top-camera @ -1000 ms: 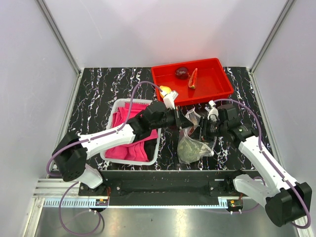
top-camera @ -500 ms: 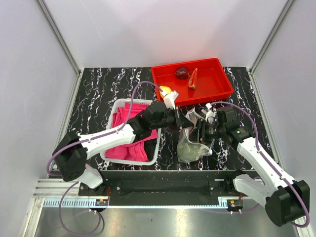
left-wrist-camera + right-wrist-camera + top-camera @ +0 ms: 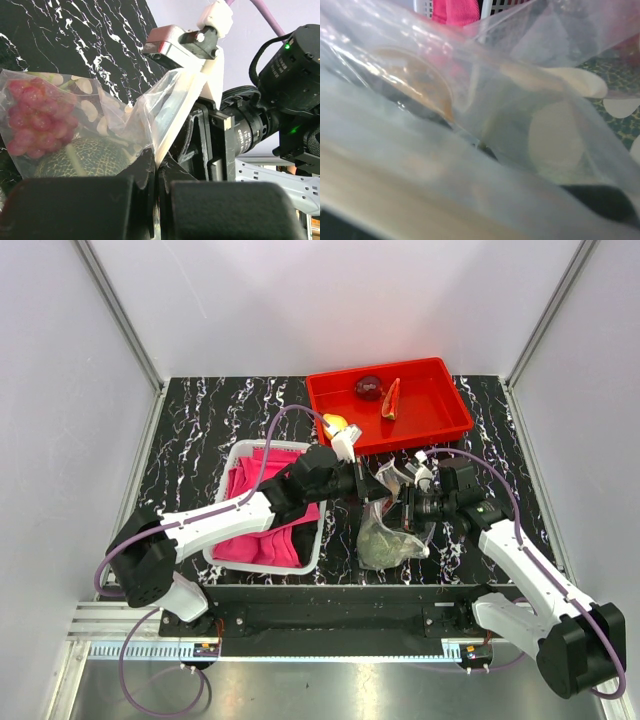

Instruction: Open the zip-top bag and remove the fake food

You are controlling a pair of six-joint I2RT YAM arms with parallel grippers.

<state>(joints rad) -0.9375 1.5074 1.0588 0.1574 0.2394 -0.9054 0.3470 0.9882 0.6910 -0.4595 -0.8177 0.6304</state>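
Clear zip-top bag (image 3: 388, 540) holds grapes (image 3: 32, 117) and melon (image 3: 87, 159); left gripper (image 3: 366, 483) pinches its rim at 11 o'clock; right gripper (image 3: 408, 506), at 1 o'clock, grip unreadable

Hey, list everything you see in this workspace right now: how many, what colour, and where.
zip-top bag: one, clear with pale dots, between the claws.
grapes: one bunch, purple-red, inside the bag.
melon: one, green, inside the bag.
tray: one, red, far right.
round fruit: one, dark red, in the tray.
watermelon slice: one, red, in the tray.
lemon: one, yellow, at the tray's near left corner.
basket: one, white, left of the bag.
cloth: pink, in the basket; count unclear.
table: one, black marbled.
left claw: black, pinching the bag's edge.
right claw: black, at the bag's mouth; grip unclear.
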